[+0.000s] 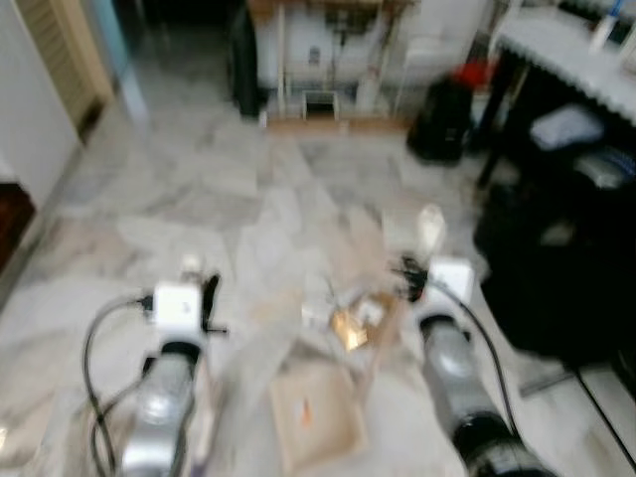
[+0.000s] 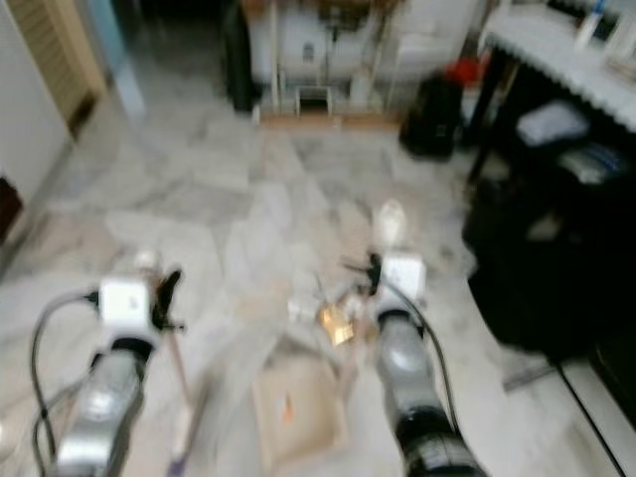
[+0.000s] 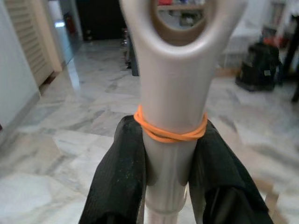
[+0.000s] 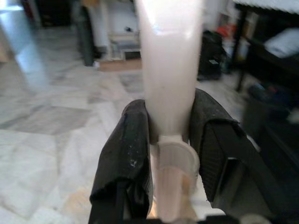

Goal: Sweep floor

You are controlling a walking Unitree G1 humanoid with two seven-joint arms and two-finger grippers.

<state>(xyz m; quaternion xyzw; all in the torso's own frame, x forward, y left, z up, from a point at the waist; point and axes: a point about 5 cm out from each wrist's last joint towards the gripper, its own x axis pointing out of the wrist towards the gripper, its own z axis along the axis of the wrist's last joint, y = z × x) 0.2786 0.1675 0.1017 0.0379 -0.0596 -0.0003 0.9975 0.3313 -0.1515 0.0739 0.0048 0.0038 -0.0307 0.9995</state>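
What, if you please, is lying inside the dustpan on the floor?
The tan dustpan between the two arms holds one small orange scrap; most litter, including a shiny gold wrapper, sits on the floor beyond its lip. Blur hides finer dust.

open marble floor point(image 1: 199, 189) ahead and left; litter pile point(image 1: 353, 318) between arms; black bags point(image 1: 556, 268) and bench point(image 1: 566, 60) blocking right; cabinet point(image 1: 318, 50) far ahead

dustpan point(image 1: 316, 415) on floor point(image 1: 199, 199) between arms | litter point(image 1: 355, 320) just ahead | bag point(image 1: 442, 121) far right, beside table point(image 1: 566, 55)
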